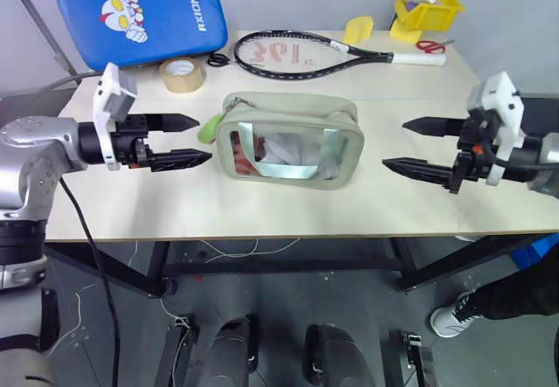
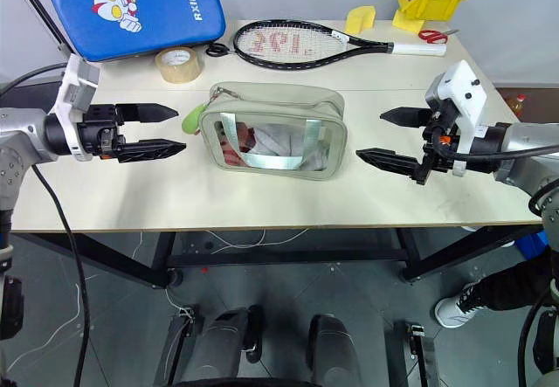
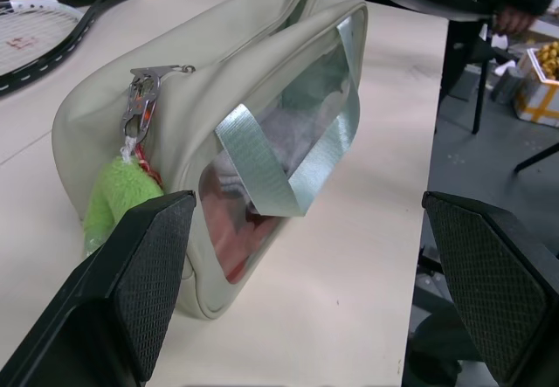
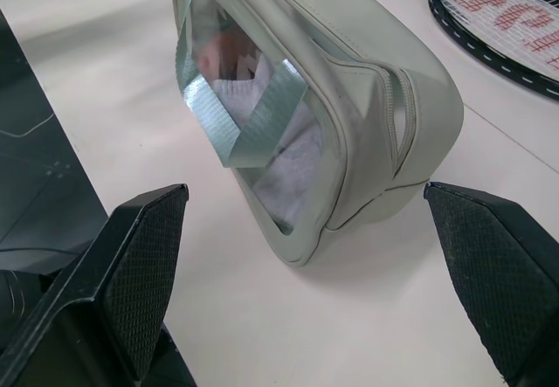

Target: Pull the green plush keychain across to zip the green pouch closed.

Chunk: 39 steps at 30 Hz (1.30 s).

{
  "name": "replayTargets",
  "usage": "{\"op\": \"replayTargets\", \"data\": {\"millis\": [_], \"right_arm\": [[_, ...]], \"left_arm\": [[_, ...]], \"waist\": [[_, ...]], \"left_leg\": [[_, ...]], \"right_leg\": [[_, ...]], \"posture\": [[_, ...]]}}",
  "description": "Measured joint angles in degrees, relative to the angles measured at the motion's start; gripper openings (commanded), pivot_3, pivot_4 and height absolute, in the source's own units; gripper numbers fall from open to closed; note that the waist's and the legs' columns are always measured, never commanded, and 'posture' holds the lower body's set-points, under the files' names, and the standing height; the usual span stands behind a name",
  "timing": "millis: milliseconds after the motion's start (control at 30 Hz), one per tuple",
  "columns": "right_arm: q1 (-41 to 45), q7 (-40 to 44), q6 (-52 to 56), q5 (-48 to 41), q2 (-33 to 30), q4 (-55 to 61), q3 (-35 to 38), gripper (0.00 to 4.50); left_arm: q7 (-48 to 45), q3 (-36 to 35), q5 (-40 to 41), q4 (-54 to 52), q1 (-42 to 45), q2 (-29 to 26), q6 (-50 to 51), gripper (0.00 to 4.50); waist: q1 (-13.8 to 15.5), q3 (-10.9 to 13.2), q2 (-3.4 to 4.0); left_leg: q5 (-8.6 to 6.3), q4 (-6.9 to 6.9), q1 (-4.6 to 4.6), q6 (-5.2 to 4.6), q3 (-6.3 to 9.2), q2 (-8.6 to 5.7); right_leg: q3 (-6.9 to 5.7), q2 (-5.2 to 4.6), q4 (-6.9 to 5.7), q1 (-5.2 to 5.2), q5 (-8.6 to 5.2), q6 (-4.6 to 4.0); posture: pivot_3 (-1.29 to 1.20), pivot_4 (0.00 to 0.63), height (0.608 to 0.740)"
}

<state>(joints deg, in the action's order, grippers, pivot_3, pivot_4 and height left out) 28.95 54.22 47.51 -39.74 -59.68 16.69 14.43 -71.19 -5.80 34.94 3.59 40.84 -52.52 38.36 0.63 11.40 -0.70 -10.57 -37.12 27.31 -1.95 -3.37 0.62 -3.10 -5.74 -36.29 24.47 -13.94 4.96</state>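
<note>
Green plush keychain hangs at the left end of the green pouch, mid-table. Both arms flank it, left gripper and right gripper spread wide and empty. Looks like the approach stage: the left must next pinch the keychain, the right steady the pouch.

Light: bright and even, from above | Shadows: soft and small, a pale one under the green pouch toward 6 o'clock on the surface | Glare: a little shine on the pouch's clear window | Blur: pincer fingers close to the wrist cameras look soft | Edges: head views bend a bit.
</note>
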Motion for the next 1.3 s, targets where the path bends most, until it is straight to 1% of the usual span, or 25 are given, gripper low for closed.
{"op": "replayTargets", "data": {"millis": [167,367,567,833,967,1100,1200,1300], "right_arm": [[0.01,-0.27,0.0,0.09,0.08,0.09,-0.07,4.5],[0.43,-1.16,0.02,0.18,0.09,0.09,-0.33,4.5],[1.55,-2.29,0.17,0.76,0.08,0.07,-2.26,4.5],[8.14,-2.79,2.33,1.33,-0.04,-0.41,-5.61,4.5],[13.7,-2.92,3.37,1.35,1.12,-0.69,-8.01,4.5],[24.14,-3.64,3.32,4.35,6.91,-3.25,-15.41,4.5],[31.18,-3.59,1.75,10.53,11.81,-8.81,-23.42,4.5],[37.65,-2.36,-0.38,17.26,17.61,-16.86,-31.7,4.5]], "left_arm": [[1.35,-0.07,0.42,0.07,0.13,1.06,1.52,4.44],[0.73,-0.27,0.53,0.21,0.17,0.73,0.73,4.44],[0.17,-0.59,0.63,0.38,0.15,0.68,0.65,4.44],[-0.73,-2.21,0.81,0.3,-0.41,0.72,0.0,4.44],[-1.5,-2.45,0.83,0.52,-0.62,0.76,-0.38,4.44],[-2.45,-2.38,0.72,1.39,0.07,1.21,-1.85,4.44],[-2.62,-2.17,0.41,2.48,0.19,1.5,-2.97,4.44],[-2.93,-1.77,-0.39,3.12,0.42,1.84,-4.04,4.44]], "waist": [[0.08,0.0,0.0],[0.01,0.0,0.0],[0.01,0.0,0.0],[0.0,0.0,0.0],[-0.1,0.0,0.0],[-0.57,0.0,0.0],[-1.18,0.0,0.0],[-1.41,0.0,0.0]], "left_leg": [[0.01,-0.02,0.0,-0.01,0.0,0.0],[0.01,-0.02,0.0,-0.01,-0.02,0.0],[0.01,-0.03,-0.01,-0.01,-0.04,0.0],[0.01,-0.03,0.0,-0.01,-0.06,0.0],[0.01,-0.04,-0.01,-0.01,-0.06,0.01],[0.01,-0.01,-0.01,-0.01,-0.08,0.01],[0.02,-0.02,0.0,-0.01,-0.13,0.01],[0.02,-0.02,0.02,-0.02,-0.17,0.0]], "right_leg": [[-0.01,0.06,-0.01,-0.02,0.01,0.02],[-0.01,0.15,-0.01,-0.01,0.02,0.04],[-0.01,0.17,-0.02,-0.02,0.03,0.05],[-0.01,0.17,-0.03,0.0,0.03,0.06],[-0.01,0.17,-0.03,0.0,0.04,0.06],[0.0,0.19,-0.05,0.05,0.06,0.1],[0.0,0.21,-0.11,0.07,0.12,0.21],[0.0,0.23,-0.16,0.1,0.13,0.24]], "posture": [[0.0,0.15,0.74],[0.0,0.15,0.74],[0.0,0.15,0.74],[0.0,0.15,0.74],[0.0,0.15,0.74],[0.0,0.15,0.74],[0.0,0.15,0.74],[0.0,0.15,0.74]]}}
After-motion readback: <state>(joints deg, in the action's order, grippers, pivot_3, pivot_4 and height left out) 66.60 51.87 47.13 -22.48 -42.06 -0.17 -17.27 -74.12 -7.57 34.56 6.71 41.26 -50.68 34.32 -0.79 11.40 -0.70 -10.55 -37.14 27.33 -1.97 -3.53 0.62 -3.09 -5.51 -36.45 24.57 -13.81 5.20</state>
